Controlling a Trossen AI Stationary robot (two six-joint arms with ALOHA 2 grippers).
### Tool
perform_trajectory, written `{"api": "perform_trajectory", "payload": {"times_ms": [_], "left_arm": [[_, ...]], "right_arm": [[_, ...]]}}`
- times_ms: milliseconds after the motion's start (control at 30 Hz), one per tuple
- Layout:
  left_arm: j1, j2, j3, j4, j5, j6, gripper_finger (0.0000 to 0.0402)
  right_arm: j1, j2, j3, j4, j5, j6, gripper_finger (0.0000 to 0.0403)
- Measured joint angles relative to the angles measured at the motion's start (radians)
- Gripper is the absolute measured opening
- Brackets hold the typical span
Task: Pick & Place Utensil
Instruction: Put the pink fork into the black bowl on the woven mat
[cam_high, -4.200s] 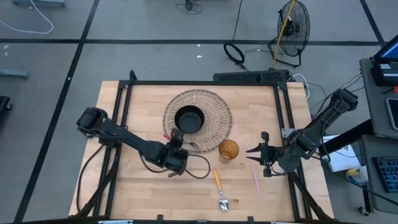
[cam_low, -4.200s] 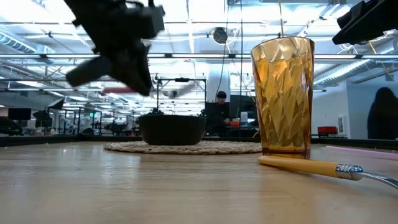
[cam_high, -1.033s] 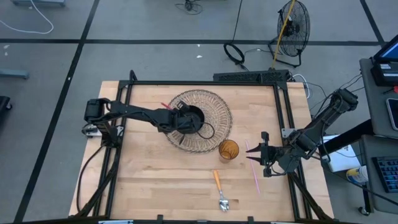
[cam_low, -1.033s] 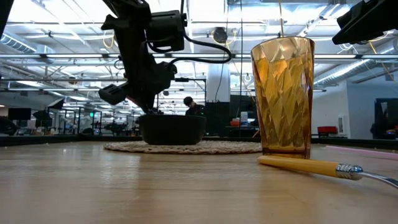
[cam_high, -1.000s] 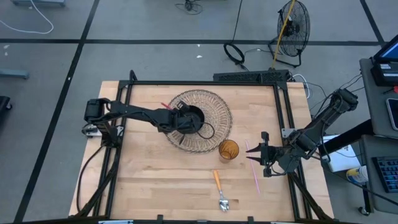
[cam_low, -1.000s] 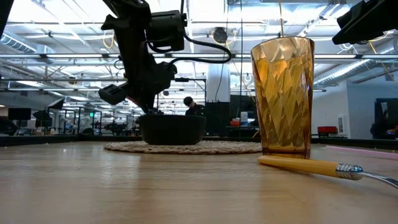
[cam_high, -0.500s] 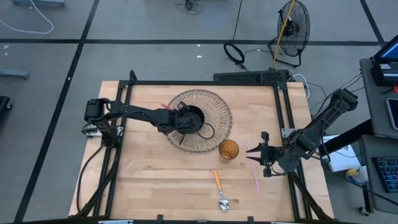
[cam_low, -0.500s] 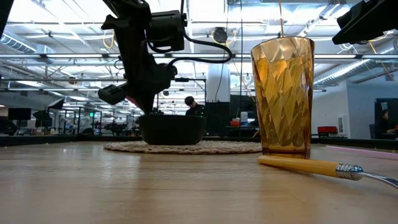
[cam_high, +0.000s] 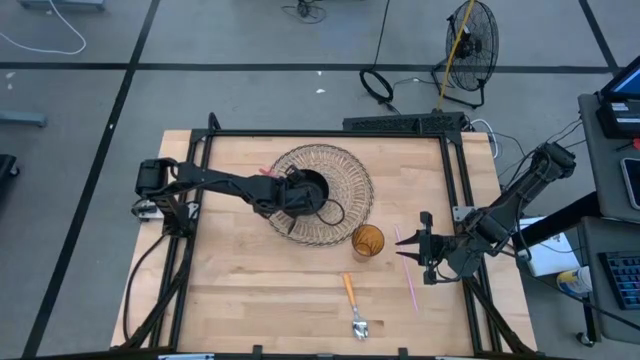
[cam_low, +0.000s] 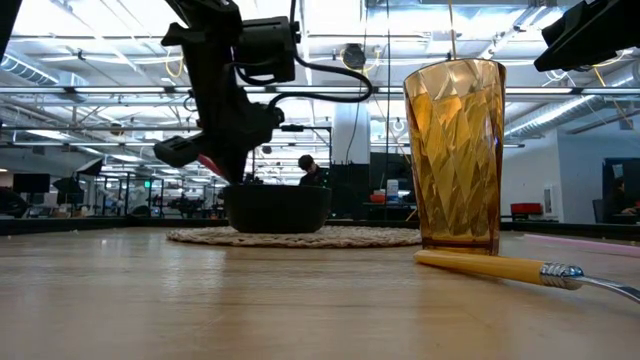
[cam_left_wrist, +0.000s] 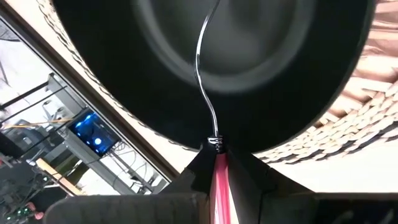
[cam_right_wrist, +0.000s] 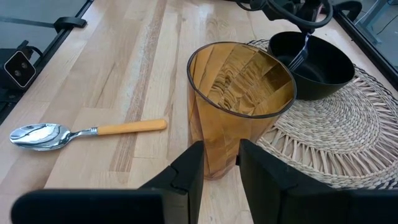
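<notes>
From above, the left gripper (cam_high: 296, 190) is reaching over the black bowl (cam_high: 306, 190), which is sitting on the round woven mat (cam_high: 345, 175) toward the far middle of the wooden table (cam_high: 240, 290). A short pink handle is poking out behind the gripper, toward the table's left. The right gripper (cam_high: 413, 250) is waiting near the table's right edge, just beside an amber glass (cam_high: 367, 240); a pink straw (cam_high: 409, 285) is lying on the wood next to it. A spoon (cam_high: 354, 306) with a yellow handle is lying near the front edge

At table height, the left gripper (cam_low: 195, 155) is hanging above the bowl (cam_low: 278, 208) rim, tilted, with a bit of pink showing at its tip. The amber glass (cam_low: 453, 155) is standing upright; the spoon (cam_low: 510, 270) is lying in front of it

In the left wrist view, the fingers (cam_left_wrist: 202, 165) are pinching the pink-handled fork (cam_left_wrist: 211, 124): a glossy pink handle, a small metal collar, then a thin curved steel neck running into the bowl (cam_left_wrist: 280, 68). Its tines are blurred against the dark interior

In the right wrist view, the right gripper's fingers (cam_right_wrist: 189, 165) are standing apart with nothing between them, the glass (cam_right_wrist: 239, 106) just ahead. The fork's tines (cam_right_wrist: 298, 57) are dipping into the bowl (cam_right_wrist: 323, 68) beyond
</notes>
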Motion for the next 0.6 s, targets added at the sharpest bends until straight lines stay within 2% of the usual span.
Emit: {"api": "perform_trajectory", "payload": {"times_ms": [333, 600], "left_arm": [[0.000, 0.000, 0.000, -0.021, 0.000, -0.001, 0.0039], [0.000, 0.000, 0.000, -0.023, -0.007, 0.009, 0.0078]], "right_arm": [[0.000, 0.000, 0.000, 0.000, 0.000, 0.000, 0.0089], [0.000, 0.000, 0.000, 0.000, 0.000, 0.000, 0.0089]]}}
